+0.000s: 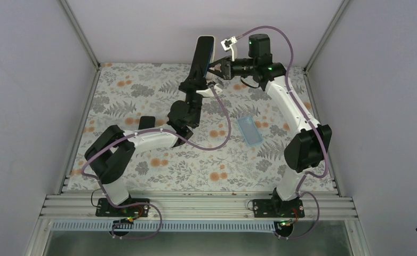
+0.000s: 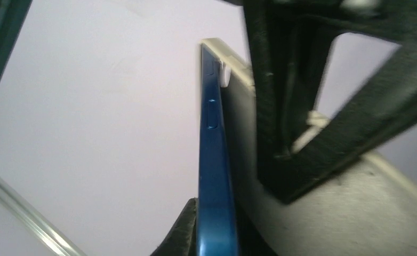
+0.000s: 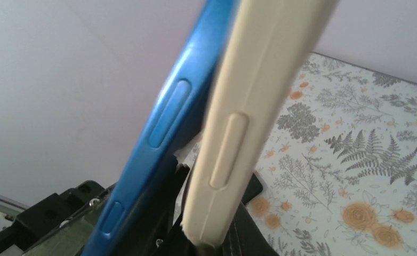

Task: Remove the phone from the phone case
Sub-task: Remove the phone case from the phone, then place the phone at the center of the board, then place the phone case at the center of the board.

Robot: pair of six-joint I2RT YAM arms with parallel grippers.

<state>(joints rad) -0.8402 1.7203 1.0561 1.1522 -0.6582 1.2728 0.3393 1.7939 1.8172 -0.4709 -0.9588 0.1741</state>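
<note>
Soft, even, bright light fills the overhead view, casting only faint shadows on the table (image 1: 142, 90) near the phone (image 1: 202, 53). Both wrist views are out of focus up close; right of the phone, dark parts smear with motion blur.

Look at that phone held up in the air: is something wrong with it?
No. The phone is whole, not split into two layers: its cream case bends away from the blue phone, leaving a wedge-shaped gap.
</note>
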